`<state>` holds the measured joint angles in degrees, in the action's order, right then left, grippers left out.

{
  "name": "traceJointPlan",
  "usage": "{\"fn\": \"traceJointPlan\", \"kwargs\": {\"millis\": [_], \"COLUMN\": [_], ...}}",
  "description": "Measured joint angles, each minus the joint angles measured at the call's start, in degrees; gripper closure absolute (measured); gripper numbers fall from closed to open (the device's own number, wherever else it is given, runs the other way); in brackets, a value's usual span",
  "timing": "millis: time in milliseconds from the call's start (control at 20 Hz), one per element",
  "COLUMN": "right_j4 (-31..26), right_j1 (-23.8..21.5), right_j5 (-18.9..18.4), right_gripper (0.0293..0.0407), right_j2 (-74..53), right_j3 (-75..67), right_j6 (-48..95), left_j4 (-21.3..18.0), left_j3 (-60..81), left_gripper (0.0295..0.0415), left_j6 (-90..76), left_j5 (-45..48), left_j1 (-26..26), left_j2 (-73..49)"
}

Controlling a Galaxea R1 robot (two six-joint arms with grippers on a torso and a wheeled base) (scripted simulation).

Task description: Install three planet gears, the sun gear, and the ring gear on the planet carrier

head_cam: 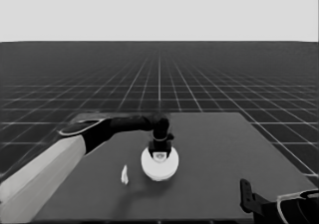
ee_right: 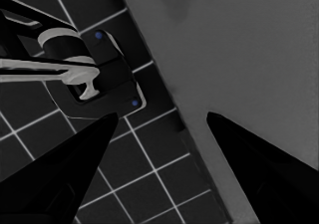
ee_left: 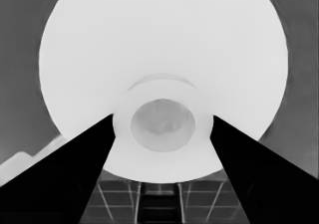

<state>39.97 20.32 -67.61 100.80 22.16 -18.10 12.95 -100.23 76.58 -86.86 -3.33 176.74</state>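
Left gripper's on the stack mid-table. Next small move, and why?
Probably open a little and lift straight up. The left gripper straddles the raised hub of the larger round part, which already appears seated, with no gears visible. Only the thin white piece lies apart. The right gripper is parked at the table's corner.

Head camera: high, behind my table (head_cam: 224,149), facing down across it to the horizon; far from the larger round part (head_cam: 159,165).
Left wrist camera: on my left arm, looking down at a slant, very near that round part (ee_left: 164,50), which fills its view. Shared with the head camera: this part.
Right wrist camera: near the table's corner (ee_right: 239,59), facing floor grid (ee_right: 144,174).
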Motion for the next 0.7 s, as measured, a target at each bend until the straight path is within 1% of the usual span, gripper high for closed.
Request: {"fn": "traceJointPlan", "kwargs": {"millis": [700], "right_j4": [0.0], "right_j1": [0.0], "right_j5": [0.0], "right_gripper": [0.0315], "right_j2": [0.0], "right_j3": [0.0], "right_j6": [0.0], "left_j4": [0.6], "left_j3": [-0.4], "left_gripper": [0.0362], "left_j6": [-3.5], "left_j5": [0.2], "left_j1": [-0.7], "left_j2": [0.1]}}
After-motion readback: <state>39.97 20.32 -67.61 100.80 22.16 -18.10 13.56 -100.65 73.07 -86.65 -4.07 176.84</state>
